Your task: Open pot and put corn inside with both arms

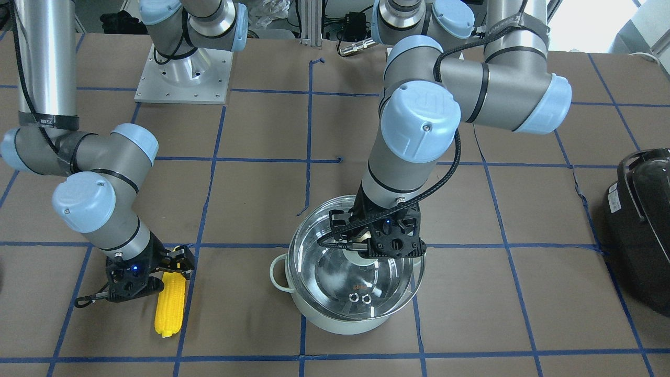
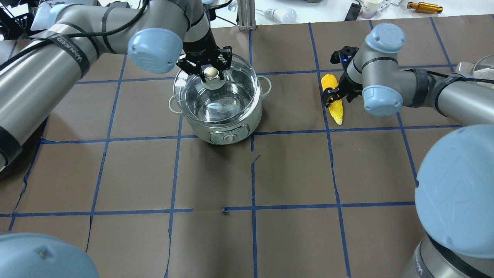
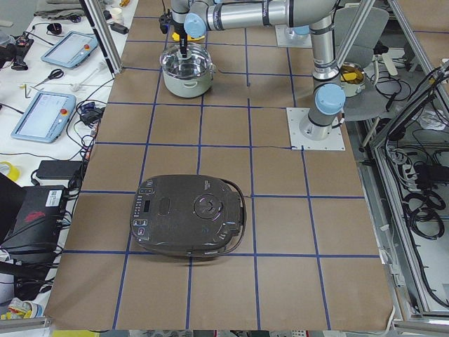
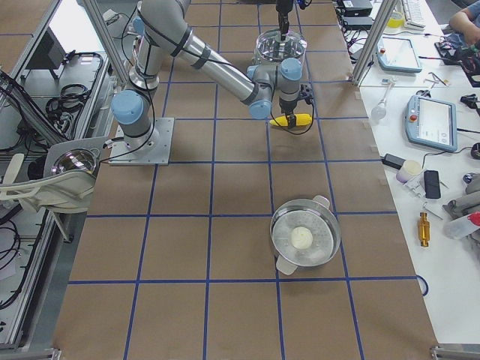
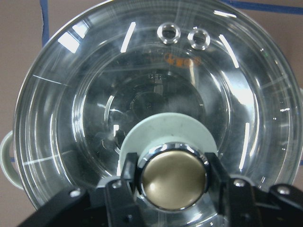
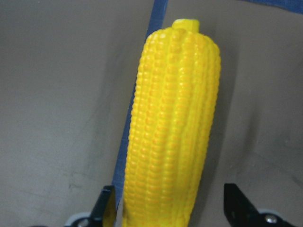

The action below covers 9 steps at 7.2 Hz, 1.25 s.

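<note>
Mint-green, the pot stands on the brown bench with its glass lid over the mouth. Whether the lid rests on the rim I cannot tell. My left jaws are closed on the lid's brass knob, pinching it from both sides. Well apart, toward my right, the yellow corn lies flat along a blue tape line. My right jaws are spread wide astride it, not clamped. A black appliance sits far off to my left.
</note>
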### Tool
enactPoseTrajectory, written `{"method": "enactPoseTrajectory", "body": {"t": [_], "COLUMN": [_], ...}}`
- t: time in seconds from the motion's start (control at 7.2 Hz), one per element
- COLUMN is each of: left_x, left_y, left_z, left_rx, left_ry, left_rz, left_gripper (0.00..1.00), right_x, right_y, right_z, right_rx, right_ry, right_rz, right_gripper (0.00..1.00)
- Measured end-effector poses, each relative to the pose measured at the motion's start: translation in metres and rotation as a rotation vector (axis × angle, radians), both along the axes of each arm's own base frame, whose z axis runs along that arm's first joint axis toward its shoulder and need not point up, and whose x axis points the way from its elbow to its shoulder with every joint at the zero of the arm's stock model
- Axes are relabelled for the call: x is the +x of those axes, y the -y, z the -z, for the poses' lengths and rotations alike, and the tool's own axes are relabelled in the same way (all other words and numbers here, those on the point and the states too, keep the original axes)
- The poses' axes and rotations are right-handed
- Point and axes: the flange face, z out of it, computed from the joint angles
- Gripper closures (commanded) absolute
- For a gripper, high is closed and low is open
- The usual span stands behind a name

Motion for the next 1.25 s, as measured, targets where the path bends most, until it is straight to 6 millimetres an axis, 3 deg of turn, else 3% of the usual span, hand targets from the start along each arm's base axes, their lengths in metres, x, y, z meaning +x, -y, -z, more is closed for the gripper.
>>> {"method": "enactPoseTrajectory", "body": {"t": [0.28,0.42,0.56,0.69,0.83,0.97,1.25], "left_x": [0.071,0.116,0.163,0.213,0.262,0.302,0.354], "left_y": [0.001,0.000,-0.003,-0.008,-0.014,-0.020,-0.031], "left_z": [-0.035,-0.039,-0.032,-0.016,0.008,0.031,0.072], "left_rx": [0.018,0.036,0.057,0.086,0.112,0.114,0.067], "left_ry": [0.008,0.013,0.013,0.009,-0.001,-0.007,0.006], "left_rz": [-0.036,-0.073,-0.106,-0.124,-0.130,-0.121,-0.074], "left_gripper": [1.00,1.00,1.00,1.00,1.00,1.00,1.00], "right_x": [0.000,0.000,0.001,0.010,0.038,0.082,0.187], "right_y": [0.002,0.005,0.009,0.014,0.015,0.013,-0.003], "right_z": [-0.002,-0.008,-0.024,-0.055,-0.101,-0.148,-0.220], "right_rx": [0.003,-0.003,-0.013,-0.020,-0.021,-0.021,-0.015], "right_ry": [0.002,0.001,-0.004,-0.005,-0.009,-0.018,-0.012], "right_rz": [0.023,0.050,0.072,0.103,0.142,0.181,0.274], "right_gripper": [1.00,1.00,1.00,1.00,1.00,1.00,1.00]}}
